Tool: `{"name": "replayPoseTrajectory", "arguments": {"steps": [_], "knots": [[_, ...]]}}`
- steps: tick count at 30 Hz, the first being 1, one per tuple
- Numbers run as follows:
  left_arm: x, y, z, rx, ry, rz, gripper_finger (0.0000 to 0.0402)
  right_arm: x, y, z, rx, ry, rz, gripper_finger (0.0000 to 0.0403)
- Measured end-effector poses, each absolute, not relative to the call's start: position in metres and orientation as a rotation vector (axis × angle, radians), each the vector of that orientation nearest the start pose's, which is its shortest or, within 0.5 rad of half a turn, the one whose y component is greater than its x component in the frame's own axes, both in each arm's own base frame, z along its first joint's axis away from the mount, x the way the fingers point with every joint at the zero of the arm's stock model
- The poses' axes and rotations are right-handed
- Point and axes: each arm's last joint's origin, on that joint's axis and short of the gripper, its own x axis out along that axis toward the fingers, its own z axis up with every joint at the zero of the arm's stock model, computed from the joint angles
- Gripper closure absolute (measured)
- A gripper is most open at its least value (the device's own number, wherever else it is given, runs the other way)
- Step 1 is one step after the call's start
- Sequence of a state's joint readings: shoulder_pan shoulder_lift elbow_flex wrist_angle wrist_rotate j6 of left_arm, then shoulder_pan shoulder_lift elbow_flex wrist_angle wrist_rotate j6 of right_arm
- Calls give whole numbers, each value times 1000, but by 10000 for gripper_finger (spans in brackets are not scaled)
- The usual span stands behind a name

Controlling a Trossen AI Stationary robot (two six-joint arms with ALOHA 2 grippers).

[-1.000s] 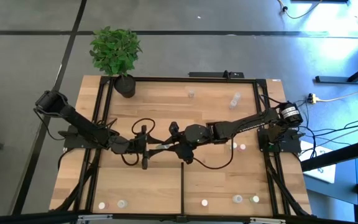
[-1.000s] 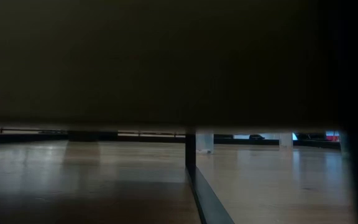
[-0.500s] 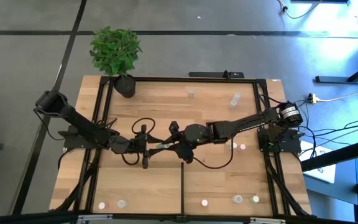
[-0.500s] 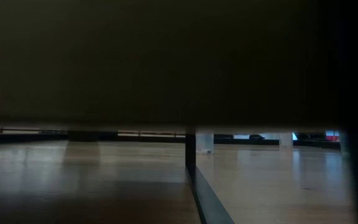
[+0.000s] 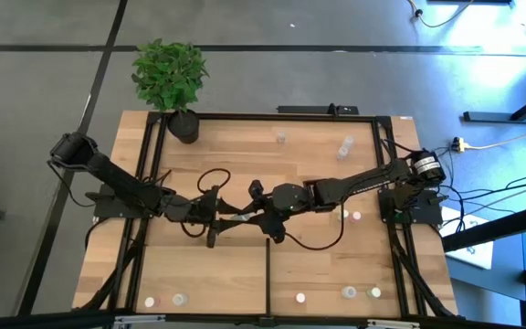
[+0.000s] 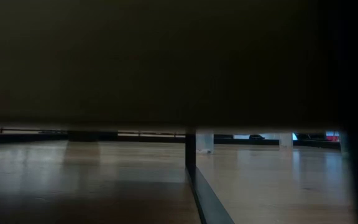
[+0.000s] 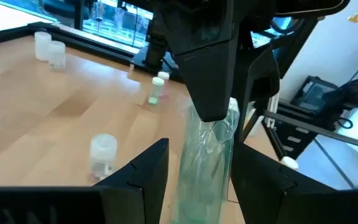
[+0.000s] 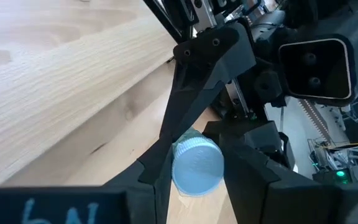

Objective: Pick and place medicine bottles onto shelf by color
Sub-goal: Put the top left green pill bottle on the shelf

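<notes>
Spanning both tools, the bottle (image 7: pixel 207 158) lies clamped in the right tool (image 8: pixel 194 163).

You have almost nothing legible here: the only writing is a pale blue handwritten mark (image 8: pixel 58 214) on the dark surface nearest the lens in the right wrist view, and it looks like "6N", though it is cut off at the picture's edge. You find no readable label, brand or number on any bottle.

Both arms (image 5: pixel 272 206) crowd mid-shelf, bare boards (image 5: pixel 245 151) behind, plant pot (image 5: pixel 185 126) cornered.
</notes>
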State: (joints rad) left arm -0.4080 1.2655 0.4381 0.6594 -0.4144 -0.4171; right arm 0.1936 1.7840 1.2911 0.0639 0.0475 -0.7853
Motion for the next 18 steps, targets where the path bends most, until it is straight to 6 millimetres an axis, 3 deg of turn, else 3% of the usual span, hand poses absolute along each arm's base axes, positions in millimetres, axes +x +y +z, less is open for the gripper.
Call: {"name": "replayPoseTrajectory", "arguments": {"steps": [18], "knots": [[227,-86,202,-347,140,27,246,401,76,258,-830,360,296,280]]}}
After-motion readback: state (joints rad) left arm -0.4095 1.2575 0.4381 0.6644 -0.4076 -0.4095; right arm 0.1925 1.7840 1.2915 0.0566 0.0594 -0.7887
